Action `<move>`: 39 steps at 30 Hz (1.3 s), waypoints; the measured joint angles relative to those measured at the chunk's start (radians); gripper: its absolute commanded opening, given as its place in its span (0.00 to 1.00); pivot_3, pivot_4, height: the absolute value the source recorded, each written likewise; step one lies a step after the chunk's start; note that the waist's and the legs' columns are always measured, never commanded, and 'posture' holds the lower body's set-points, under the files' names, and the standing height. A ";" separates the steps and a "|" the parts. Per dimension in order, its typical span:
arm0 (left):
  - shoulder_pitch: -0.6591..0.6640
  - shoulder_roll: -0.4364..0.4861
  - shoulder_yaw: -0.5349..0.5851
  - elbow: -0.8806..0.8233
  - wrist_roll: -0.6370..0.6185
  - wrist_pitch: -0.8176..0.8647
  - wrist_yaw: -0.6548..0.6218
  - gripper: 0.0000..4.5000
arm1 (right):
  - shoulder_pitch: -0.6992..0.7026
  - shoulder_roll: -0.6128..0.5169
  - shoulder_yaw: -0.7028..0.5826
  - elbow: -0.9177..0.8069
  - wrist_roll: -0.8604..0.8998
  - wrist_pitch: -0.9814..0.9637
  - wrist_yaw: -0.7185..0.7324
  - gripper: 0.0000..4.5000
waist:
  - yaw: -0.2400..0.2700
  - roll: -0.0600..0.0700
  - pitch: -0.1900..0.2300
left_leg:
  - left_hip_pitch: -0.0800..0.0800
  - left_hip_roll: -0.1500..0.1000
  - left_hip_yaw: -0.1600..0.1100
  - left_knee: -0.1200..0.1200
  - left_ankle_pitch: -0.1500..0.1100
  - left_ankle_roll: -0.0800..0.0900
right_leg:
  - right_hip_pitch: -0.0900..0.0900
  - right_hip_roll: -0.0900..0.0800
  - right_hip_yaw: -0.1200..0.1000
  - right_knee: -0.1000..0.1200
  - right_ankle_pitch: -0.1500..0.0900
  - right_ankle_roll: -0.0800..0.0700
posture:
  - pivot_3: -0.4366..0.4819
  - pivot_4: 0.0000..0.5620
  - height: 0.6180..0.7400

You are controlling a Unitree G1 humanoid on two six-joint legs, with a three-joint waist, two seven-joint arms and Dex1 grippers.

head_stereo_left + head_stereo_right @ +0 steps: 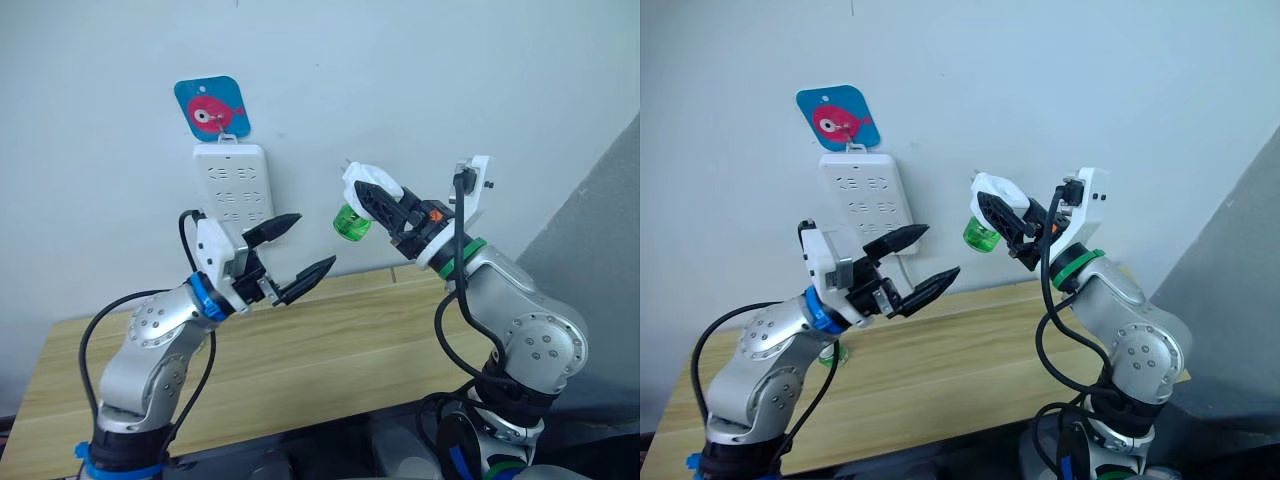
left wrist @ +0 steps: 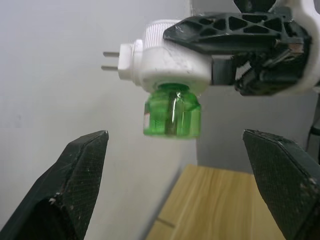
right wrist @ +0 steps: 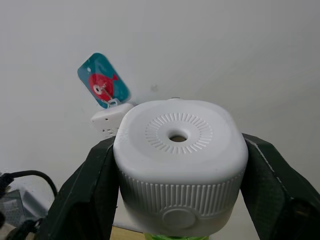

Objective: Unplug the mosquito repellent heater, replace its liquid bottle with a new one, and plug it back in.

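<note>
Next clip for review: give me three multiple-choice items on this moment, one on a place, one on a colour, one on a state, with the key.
1. Where is the heater?
A. in the power strip
B. in the right pincer, clear of the wall
C. on the table

2. What colour is the bottle under it?
A. green
B. blue
C. brown

3. How is the left pincer?
A. shut on the bottle
B. shut on nothing
C. open

Key: B, its prongs are bare and the right pincer clamps it; A, it is see-through green; C, its fingers stand apart around nothing.

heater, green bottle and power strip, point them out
mosquito repellent heater [image 3: 177, 145], right wrist view, its vented top face
liquid bottle [image 2: 172, 116], left wrist view, its green body
power strip [image 1: 232, 183], left eye view, its socket face
</note>
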 measured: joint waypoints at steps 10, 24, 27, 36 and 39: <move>-0.065 -0.077 -0.060 0.127 0.096 -0.152 0.010 1.00 | 0.000 -0.002 0.029 0.080 0.407 -0.141 -0.278 0.65 | -0.001 0.000 0.000 | -0.001 0.000 0.000 0.000 0.000 0.000 | 0.000 0.000 0.000 0.000 0.000 0.000 | 0.24 0.12 0.97; -0.132 -0.120 -0.075 0.085 0.092 -0.157 0.088 1.00 | 0.022 -0.133 0.158 0.089 0.609 -0.349 -0.434 0.65 | 0.001 0.000 0.000 | -0.001 0.000 0.000 0.000 0.000 0.000 | 0.000 0.001 0.001 0.000 -0.001 0.002 | 0.24 0.11 0.97; -0.132 -0.118 -0.075 0.080 0.087 -0.145 0.088 1.00 | 0.024 -0.160 0.180 0.098 0.615 -0.381 -0.440 0.65 | 0.002 0.000 0.000 | -0.001 0.000 0.000 0.000 0.000 0.000 | 0.000 0.001 0.001 0.000 -0.001 0.002 | 0.24 0.11 0.97; -0.128 -0.112 -0.092 0.080 0.083 -0.143 0.082 1.00 | 0.027 -0.211 0.231 0.106 0.640 -0.450 -0.443 0.65 | 0.004 0.000 0.000 | -0.001 0.000 0.000 0.000 0.000 0.000 | 0.000 0.001 0.001 -0.001 -0.001 0.002 | 0.24 0.11 0.97; -0.128 -0.112 -0.092 0.080 0.082 -0.143 0.082 0.91 | 0.028 -0.224 0.244 0.106 0.652 -0.469 -0.445 0.65 | 0.004 0.000 0.000 | -0.001 0.000 0.000 0.000 0.000 0.000 | 0.000 0.001 0.001 0.000 -0.001 0.002 | 0.24 0.11 0.97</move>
